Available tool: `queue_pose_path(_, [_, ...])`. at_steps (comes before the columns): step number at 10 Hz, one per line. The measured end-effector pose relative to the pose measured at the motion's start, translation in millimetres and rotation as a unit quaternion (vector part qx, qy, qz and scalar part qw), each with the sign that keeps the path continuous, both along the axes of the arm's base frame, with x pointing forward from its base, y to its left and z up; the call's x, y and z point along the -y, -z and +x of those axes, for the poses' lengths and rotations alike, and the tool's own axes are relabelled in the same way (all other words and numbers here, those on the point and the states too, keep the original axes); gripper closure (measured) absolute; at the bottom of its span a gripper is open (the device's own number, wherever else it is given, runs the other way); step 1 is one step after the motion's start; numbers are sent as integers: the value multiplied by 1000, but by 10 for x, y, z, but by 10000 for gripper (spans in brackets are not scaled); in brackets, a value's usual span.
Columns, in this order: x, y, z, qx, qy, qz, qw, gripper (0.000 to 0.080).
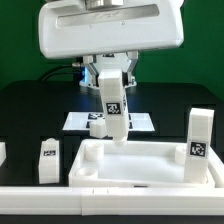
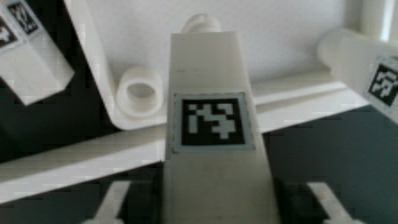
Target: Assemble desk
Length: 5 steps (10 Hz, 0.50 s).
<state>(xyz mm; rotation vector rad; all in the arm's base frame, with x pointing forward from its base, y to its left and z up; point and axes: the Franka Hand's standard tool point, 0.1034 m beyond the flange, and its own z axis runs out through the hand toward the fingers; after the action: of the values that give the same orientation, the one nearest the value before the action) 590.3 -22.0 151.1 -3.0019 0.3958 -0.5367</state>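
Note:
My gripper (image 1: 110, 86) is shut on a white desk leg (image 1: 113, 108) with a square tag and holds it nearly upright. The leg's lower end is at the far rim of the white desk slab (image 1: 150, 168). In the wrist view the leg (image 2: 215, 110) fills the middle between my gripper's (image 2: 219, 203) fingers (image 2: 118, 200). A round corner socket (image 2: 139, 93) of the slab (image 2: 285, 90) lies just beside the leg. Of the other legs, one stands upright on the exterior view's right (image 1: 198, 133); one on the left (image 1: 48, 159) and a small one behind (image 1: 97, 125) lie flat.
The marker board (image 1: 78, 121) lies flat behind the slab. A long white border rail (image 1: 110, 196) runs along the front. Part of another white piece (image 1: 2, 151) shows at the exterior view's left edge. Two tagged legs (image 2: 368, 65) (image 2: 27, 50) flank the held leg in the wrist view.

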Motion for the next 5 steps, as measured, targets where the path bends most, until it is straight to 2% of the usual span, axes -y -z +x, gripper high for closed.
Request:
queue_pose_path(3, [83, -4, 17, 76, -1, -43, 996, 515])
queue_pose_path(5, [252, -87, 225, 70, -16, -47, 996, 515])
